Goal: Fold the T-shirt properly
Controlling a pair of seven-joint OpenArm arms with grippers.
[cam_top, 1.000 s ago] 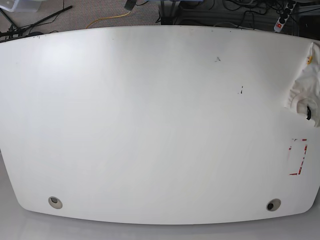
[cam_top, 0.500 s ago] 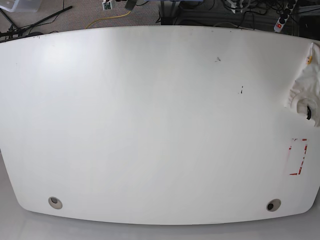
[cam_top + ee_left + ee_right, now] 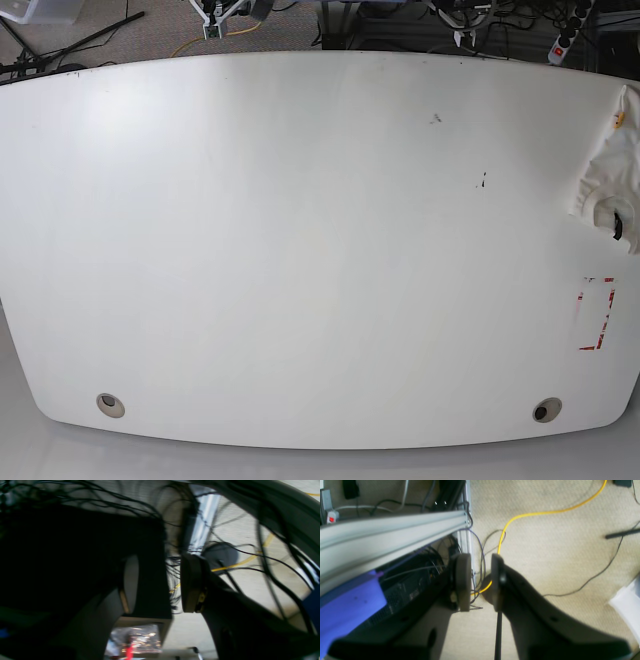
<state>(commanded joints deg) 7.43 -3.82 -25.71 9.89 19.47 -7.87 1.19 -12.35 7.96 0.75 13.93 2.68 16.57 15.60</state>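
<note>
The T-shirt [image 3: 612, 180] lies bunched up, white, at the far right edge of the white table [image 3: 300, 250], partly cut off by the frame; a small yellow tag [image 3: 619, 119] and a black tag [image 3: 617, 226] show on it. No print shows. My left gripper [image 3: 160, 585] is open and empty, seen against dark equipment and cables beyond the table. My right gripper [image 3: 480, 580] is open and empty above the carpet floor. In the base view only small white arm parts show at the top edge, one on the left [image 3: 222, 12] and one on the right [image 3: 462, 12].
A red tape rectangle [image 3: 597, 313] is marked near the table's right front. Two round cable holes [image 3: 111, 404] [image 3: 546, 409] sit near the front edge. A yellow cable [image 3: 545, 512], black cables and an aluminium rail [image 3: 395, 527] lie behind the table.
Small arm parts have come into the base view at the top edge, on the left and on the right. The T-shirt has not moved.
</note>
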